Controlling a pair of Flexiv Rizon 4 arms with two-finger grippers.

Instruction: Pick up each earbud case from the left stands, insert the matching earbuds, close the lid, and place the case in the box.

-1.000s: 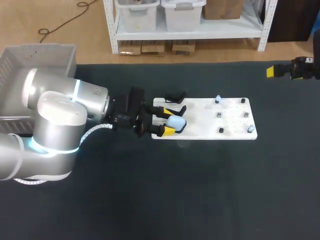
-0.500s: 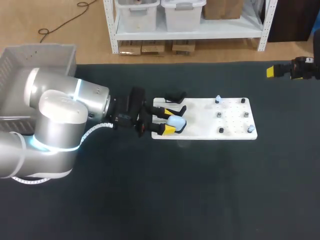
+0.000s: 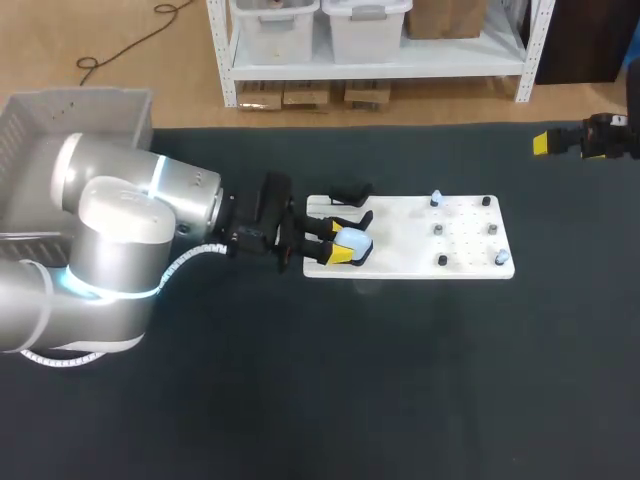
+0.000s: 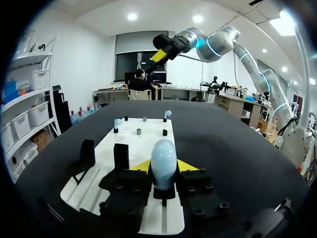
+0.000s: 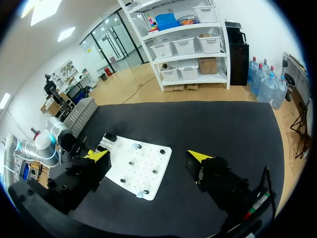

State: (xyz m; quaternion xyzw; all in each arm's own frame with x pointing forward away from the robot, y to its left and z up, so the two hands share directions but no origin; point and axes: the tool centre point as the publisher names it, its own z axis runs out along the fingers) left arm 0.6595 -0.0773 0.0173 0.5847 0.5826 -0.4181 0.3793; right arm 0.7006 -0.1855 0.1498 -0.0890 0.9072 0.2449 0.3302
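A pale blue earbud case stands on a black stand at the left end of the white board. My left gripper comes in low from the left, and its yellow tips press the case from both sides. A second black stand behind it holds nothing. Small earbuds sit on pegs at the board's right end. My right gripper hangs open, high over the table's far right corner, nothing between its fingers.
A grey slatted box stands at the table's back left, behind my left arm. Several dark pegs dot the board's right half. Black table top stretches in front of the board.
My left gripper's fingers have drawn together onto the pale blue case. The right arm has kept still.
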